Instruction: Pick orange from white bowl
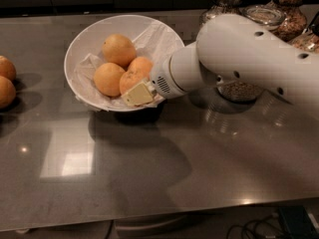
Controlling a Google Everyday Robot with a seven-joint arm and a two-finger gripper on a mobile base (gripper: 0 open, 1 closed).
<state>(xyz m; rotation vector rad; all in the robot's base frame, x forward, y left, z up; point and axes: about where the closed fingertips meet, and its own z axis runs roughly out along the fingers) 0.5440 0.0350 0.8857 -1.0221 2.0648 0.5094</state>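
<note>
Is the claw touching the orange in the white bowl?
Cannot tell. In the camera view the claw, at the near rim of the white bowl, overlaps the orange with no visible gap, but may only be in front of it.

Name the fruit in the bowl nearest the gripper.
The darker orange at the right of the white bowl, beside the gripper; the paler fruit left of it and the paler fruit behind lie farther off.
</note>
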